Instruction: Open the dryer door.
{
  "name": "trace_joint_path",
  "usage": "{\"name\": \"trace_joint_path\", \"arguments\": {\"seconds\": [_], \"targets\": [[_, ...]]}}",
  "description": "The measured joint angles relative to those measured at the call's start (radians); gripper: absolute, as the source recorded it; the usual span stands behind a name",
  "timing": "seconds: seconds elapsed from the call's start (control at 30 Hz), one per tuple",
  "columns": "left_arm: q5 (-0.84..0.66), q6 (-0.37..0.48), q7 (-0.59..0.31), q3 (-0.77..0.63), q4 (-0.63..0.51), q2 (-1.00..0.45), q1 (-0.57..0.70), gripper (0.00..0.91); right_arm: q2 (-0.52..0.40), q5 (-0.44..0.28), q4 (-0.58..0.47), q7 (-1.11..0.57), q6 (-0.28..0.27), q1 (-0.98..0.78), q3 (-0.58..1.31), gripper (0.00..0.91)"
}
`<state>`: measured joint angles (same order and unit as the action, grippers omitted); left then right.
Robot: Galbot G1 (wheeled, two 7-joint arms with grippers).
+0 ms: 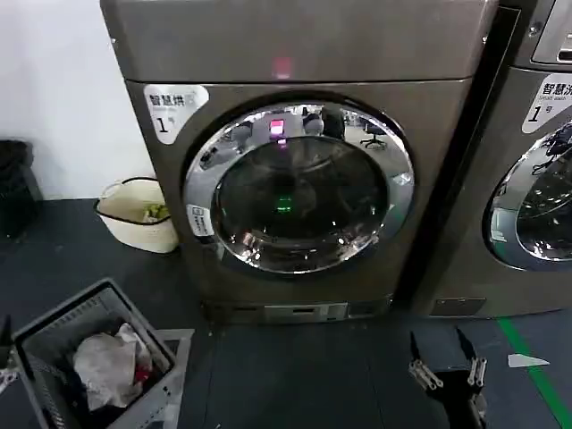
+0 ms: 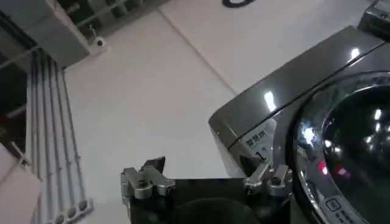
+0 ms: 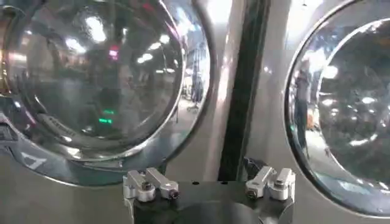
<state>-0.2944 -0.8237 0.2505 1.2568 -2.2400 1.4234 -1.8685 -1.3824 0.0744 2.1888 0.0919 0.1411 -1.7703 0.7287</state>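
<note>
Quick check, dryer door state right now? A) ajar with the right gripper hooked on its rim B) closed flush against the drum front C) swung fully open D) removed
B: the round dryer door sits shut against the machine front, its chrome ring seated all round, while the right gripper hangs low in front of it with fingers apart, not touching it.

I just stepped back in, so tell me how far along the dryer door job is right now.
Nothing looks done yet: the dryer door sits shut, flush in its chrome ring. In hand: the right claw is open, low in front of the machine and right of the door, touching nothing. The left claw is open too. Left: reaching the door and pulling it open.
</note>
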Motion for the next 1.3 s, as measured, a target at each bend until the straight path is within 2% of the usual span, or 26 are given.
{"name": "trace_joint_path", "arguments": {"seconds": [0.4,0.83,1.3], "targets": [[0.005,0.000,0.008,-0.003,-0.007,0.007,0.004,0.907,0.158,0.068,-0.014,0.040,-0.115,0.115,-0.045,0.907],[0.025,0.000,0.014,-0.013,-0.018,0.014,0.001,0.907,0.341,0.189,-0.073,0.055,-0.121,0.262,-0.114,0.907],[0.028,0.000,0.025,-0.022,-0.022,0.011,0.009,0.907,0.493,0.264,-0.144,0.045,-0.127,0.474,-0.275,0.907]]}}
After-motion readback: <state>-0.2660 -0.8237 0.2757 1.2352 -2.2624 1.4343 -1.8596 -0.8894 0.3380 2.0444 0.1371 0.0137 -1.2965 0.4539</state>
